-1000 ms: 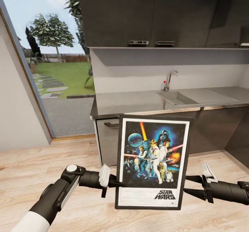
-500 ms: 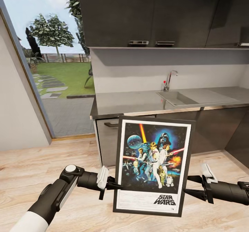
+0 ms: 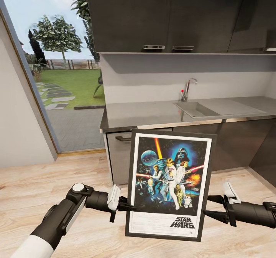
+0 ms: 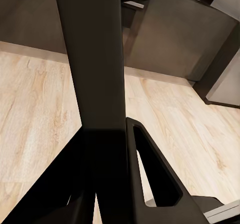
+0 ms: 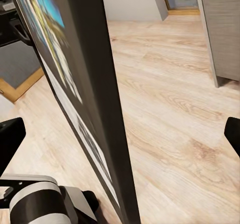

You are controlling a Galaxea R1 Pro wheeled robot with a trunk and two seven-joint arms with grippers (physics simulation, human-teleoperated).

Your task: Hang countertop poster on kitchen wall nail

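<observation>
The poster (image 3: 168, 181) stands upright in the air in front of me, tilted slightly, its Star Wars picture facing the head camera. My left gripper (image 3: 129, 207) is shut on its left edge low down; in the left wrist view the dark frame (image 4: 95, 84) runs between the fingers (image 4: 150, 174). My right gripper (image 3: 209, 207) is open, its fingers spread on either side of the poster's right edge (image 5: 85, 84) without pinching it. Behind lies the grey kitchen countertop (image 3: 145, 114) with its inset sink (image 3: 195, 108) and chrome tap (image 3: 188, 89).
Dark upper cabinets (image 3: 153, 16) hang over the counter, above a pale backsplash wall (image 3: 153, 77). A tall glass opening (image 3: 65, 77) at the left looks onto a garden. A light wall (image 3: 15, 127) stands at the far left. Wooden floor (image 3: 57, 177) spreads below my arms.
The poster has shifted slightly left and down with my left gripper over the last second, leaning a little more. The right gripper has barely moved.
</observation>
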